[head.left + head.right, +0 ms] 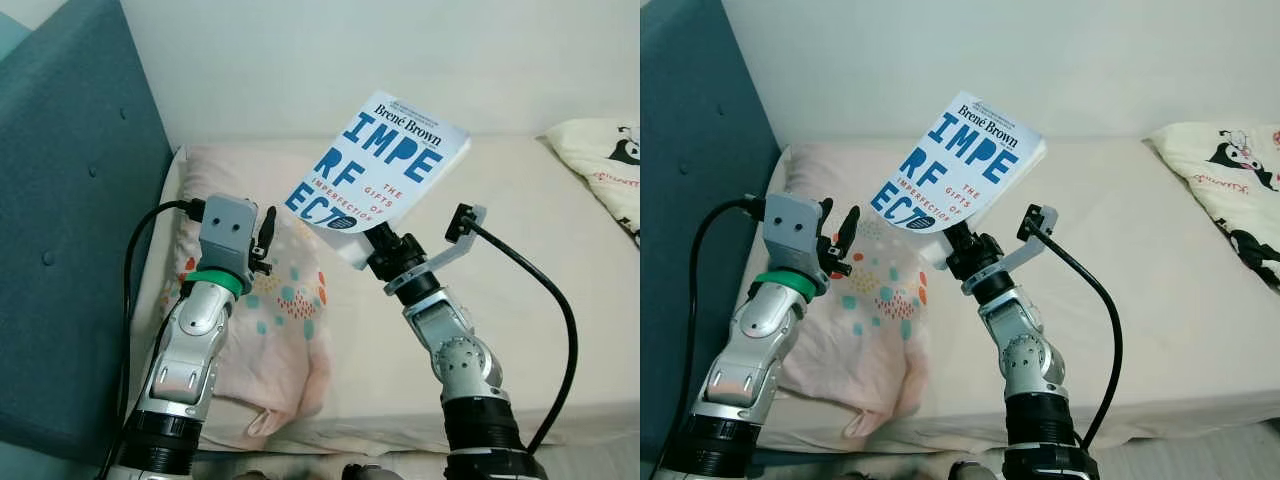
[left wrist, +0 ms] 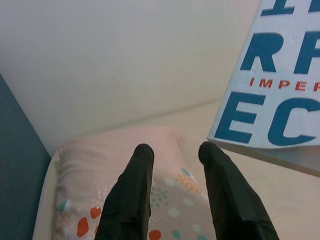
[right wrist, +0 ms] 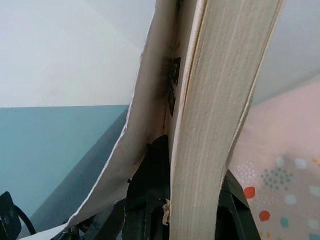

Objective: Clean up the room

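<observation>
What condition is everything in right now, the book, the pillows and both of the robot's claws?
Book: partly open, tilted, held up above the bed.
Right gripper: shut on the book's lower edge.
Left gripper: open, holding nothing, above the dotted pillow.
Dotted pillow: lying flat on the bed.
Cartoon pillow: lying on the bed.

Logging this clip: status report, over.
Right end effector shut on book, raised above bed. Left end effector open, empty, over pillow. Nothing obstructing.

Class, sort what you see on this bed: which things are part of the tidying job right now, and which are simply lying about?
In the job:
white paperback book with blue lettering
right hand, gripping it
left hand, empty

Lying about:
pink spotted pillow
cream cartoon-print pillow
beige bed sheet
</observation>
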